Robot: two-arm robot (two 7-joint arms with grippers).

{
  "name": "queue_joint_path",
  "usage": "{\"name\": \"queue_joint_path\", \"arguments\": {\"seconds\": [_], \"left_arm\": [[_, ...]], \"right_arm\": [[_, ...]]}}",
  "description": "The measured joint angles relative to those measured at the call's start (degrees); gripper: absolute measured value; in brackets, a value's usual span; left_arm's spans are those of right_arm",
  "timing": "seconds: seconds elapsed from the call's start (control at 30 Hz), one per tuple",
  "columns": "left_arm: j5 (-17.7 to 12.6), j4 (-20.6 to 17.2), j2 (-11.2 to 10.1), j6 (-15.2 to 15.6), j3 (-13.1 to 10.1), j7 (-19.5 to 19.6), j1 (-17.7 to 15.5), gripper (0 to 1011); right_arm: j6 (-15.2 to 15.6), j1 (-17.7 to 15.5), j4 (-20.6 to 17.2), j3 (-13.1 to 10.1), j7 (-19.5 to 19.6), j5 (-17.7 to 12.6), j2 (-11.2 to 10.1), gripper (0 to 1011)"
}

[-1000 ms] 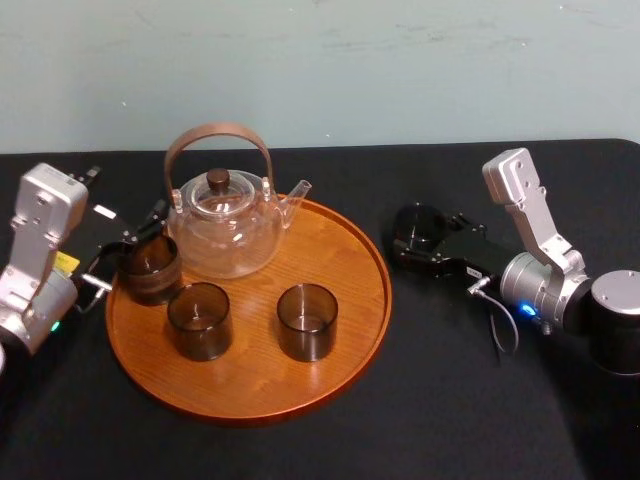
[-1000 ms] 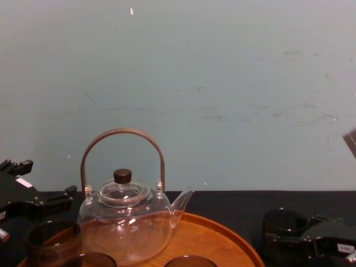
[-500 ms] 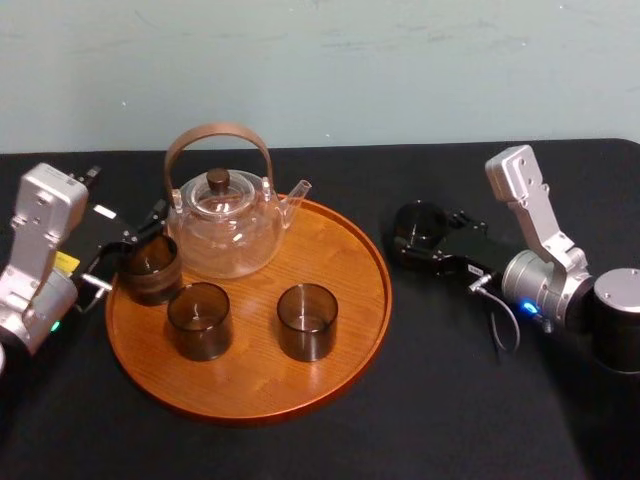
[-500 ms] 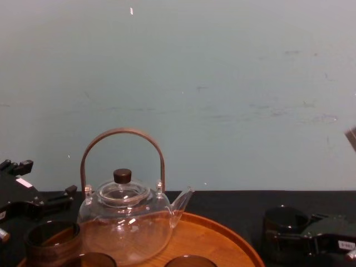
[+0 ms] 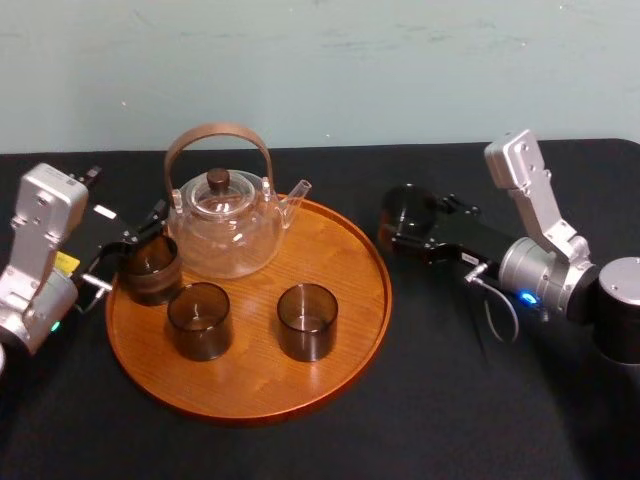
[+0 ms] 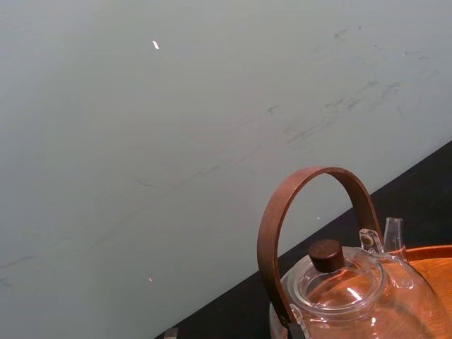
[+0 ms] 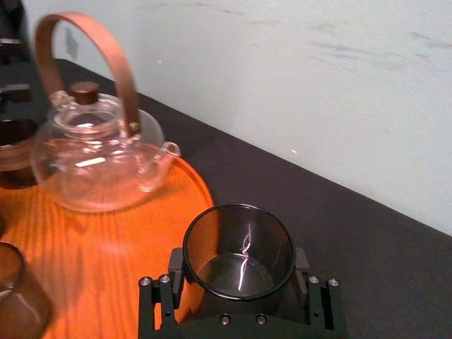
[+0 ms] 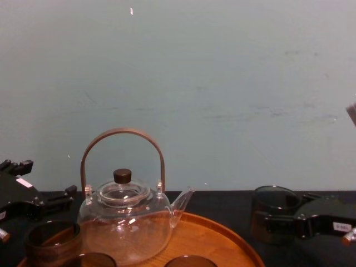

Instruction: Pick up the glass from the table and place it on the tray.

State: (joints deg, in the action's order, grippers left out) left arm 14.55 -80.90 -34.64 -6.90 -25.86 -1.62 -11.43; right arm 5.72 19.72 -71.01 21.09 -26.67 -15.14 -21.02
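Right gripper (image 5: pixel 404 222), clamped on glass (image 5: pixel 402 205), has lifted it & moved nearer tray (image 5: pixel 375 300); set-down comes next. Left gripper (image 5: pixel 125 200) idle w/ jaws apart at tray's left.

Right gripper (image 5: pixel 402 232): over the table (image 5: pixel 450 400), just off the tray (image 5: pixel 350 300)'s right rim, clamped round the glass (image 5: pixel 404 212).
Glass: upright between the right gripper's jaws, just beside the tray's rim.
Tray: on the table, to the right gripper's left, lying between the two grippers.
Teapot (image 5: pixel 225 235): on the tray's rear part, left of the right gripper, spout turned toward it.
Rim glass (image 5: pixel 152 268): on the tray at its left edge, front-left of the teapot, just beside the left gripper (image 5: pixel 130 255).
Middle glass (image 5: pixel 199 320): on the tray, before the teapot.
Near glass (image 5: pixel 307 321): on the tray, right of the middle glass, closest of the three to the right gripper.
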Motion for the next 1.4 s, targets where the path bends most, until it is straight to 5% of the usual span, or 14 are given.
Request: {"name": "queue_joint_path", "arguments": {"seconds": [0.27,0.83,1.4], "left_arm": [[0.0,0.0,0.0,0.0,0.0,0.0,0.0,1001],[0.0,0.0,0.0,0.0,0.0,0.0,0.0,1001],[0.0,0.0,0.0,0.0,0.0,0.0,0.0,1001]], "right_arm": [[-0.1,0.6,-0.9,2.5,-0.9,0.3,0.7,901],[-1.2,4.7,4.1,7.3,-2.3,1.7,4.5,901],[-1.8,6.4,8.0,9.2,-2.0,3.5,6.4,902]]}}
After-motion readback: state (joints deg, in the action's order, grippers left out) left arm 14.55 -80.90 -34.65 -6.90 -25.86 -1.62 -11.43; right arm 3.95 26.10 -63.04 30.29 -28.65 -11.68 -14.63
